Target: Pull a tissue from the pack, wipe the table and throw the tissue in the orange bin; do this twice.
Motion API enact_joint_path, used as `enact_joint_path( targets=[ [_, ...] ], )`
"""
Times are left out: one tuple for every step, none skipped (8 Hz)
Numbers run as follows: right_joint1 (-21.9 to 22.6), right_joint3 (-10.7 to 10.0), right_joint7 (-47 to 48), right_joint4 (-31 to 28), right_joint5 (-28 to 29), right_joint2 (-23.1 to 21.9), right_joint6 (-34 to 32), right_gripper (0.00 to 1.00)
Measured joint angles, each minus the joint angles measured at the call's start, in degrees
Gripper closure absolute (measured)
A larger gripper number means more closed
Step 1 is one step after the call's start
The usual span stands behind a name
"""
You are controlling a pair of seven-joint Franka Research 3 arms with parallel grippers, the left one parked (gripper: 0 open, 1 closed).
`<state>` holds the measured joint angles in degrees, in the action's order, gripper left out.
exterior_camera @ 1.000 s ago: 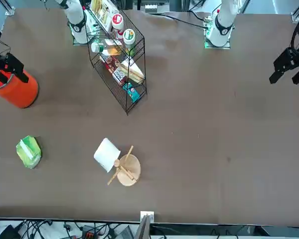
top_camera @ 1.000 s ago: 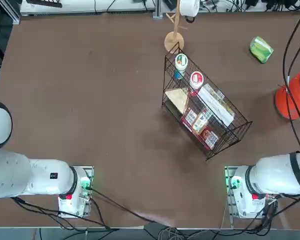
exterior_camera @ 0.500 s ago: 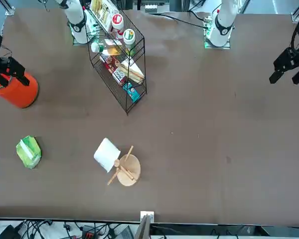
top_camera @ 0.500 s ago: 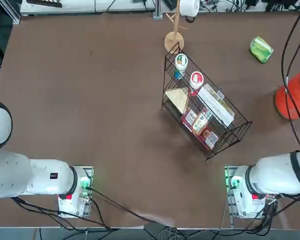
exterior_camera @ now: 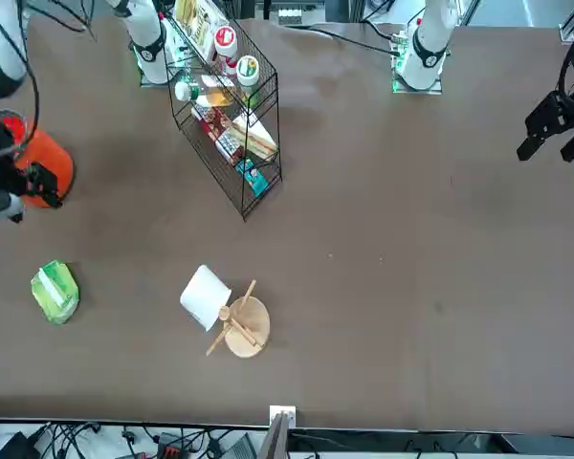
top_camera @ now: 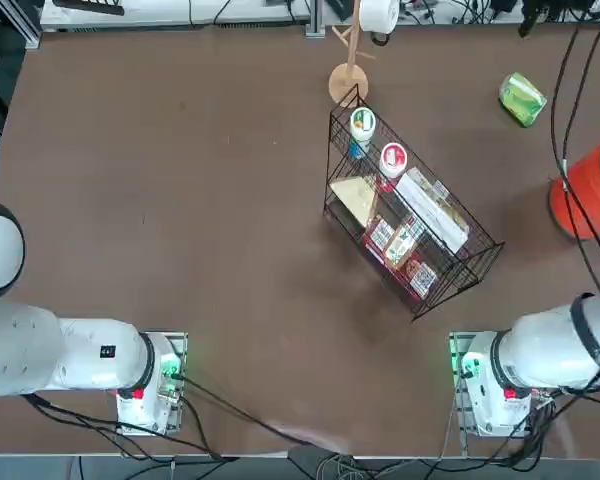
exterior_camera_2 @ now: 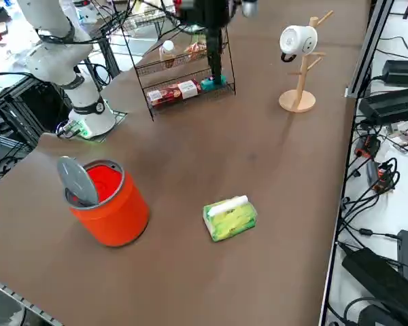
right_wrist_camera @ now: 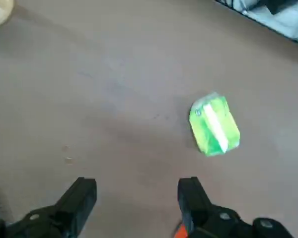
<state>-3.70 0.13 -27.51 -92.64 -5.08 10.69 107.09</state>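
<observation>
The right gripper hangs high over the table with its jaws spread wide and nothing between them. The pack lies flat ahead of the fingers, at about one o'clock in the wrist view, well apart from them. In the overhead view it sits at about two o'clock from the wire basket, with the orange bin near it (a grey disc rests in the bin, possibly a lid). The step looks like the opening reach for the first tissue. Next the gripper must descend over the white slot and pinch the tissue there.

Right gripper raised, pointing down (jaws spread wide, empty)
</observation>
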Motion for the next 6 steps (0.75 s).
enact_joint_path(
  targets=[
    [-1.1,-0.2,-6.0,-0.1,0.0,2.7,3.6,0.00],
    [-2.6,-0.3,-12.4,-0.3,-0.1,5.3,7.2,0.00],
    [-3.8,-0.4,-17.3,-0.6,-0.1,7.5,10.1,0.00],
    [-4.6,-0.4,-20.0,-1.1,-0.4,9.1,12.4,0.00],
    [-5.0,-0.4,-21.0,-2.0,-1.3,10.2,15.3,0.00],
    [-5.2,-0.4,-21.2,-3.7,-2.6,11.0,19.7,0.00]
  ],
)
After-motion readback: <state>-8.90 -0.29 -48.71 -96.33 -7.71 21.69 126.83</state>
